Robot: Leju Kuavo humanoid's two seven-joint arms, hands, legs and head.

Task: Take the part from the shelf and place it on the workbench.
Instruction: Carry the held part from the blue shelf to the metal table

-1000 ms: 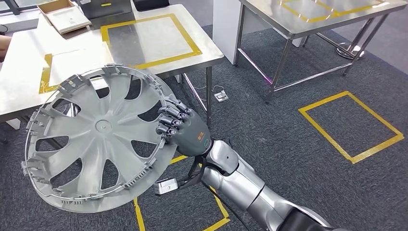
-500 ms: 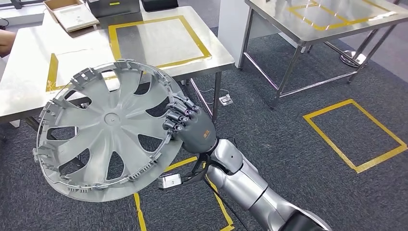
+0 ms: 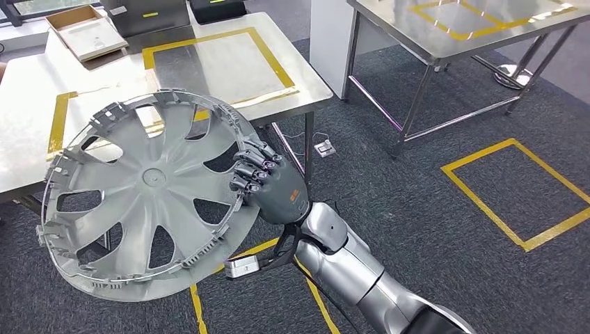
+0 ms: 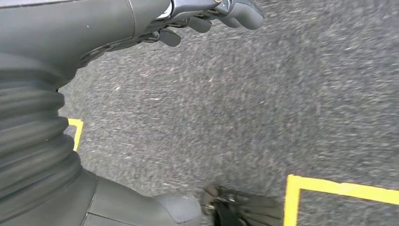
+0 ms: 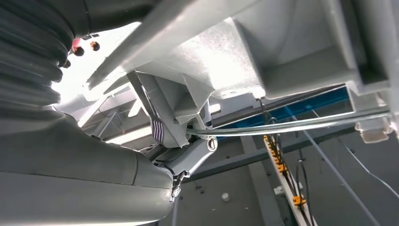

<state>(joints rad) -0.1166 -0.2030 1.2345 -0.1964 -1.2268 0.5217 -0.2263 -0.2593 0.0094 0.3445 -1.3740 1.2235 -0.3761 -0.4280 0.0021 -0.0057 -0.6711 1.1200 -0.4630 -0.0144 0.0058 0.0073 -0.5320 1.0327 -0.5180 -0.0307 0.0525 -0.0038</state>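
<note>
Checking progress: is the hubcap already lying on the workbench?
No: the right hand holds the hubcap by its rim, tilted, in front of the workbench.

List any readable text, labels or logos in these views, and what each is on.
None can be read.
Right hand: small orange and green marks on its back, too small to read.
Wheel cover: a small emblem at its hub, illegible.
Dark boxes on the workbench: yellow labels, too small.
</note>
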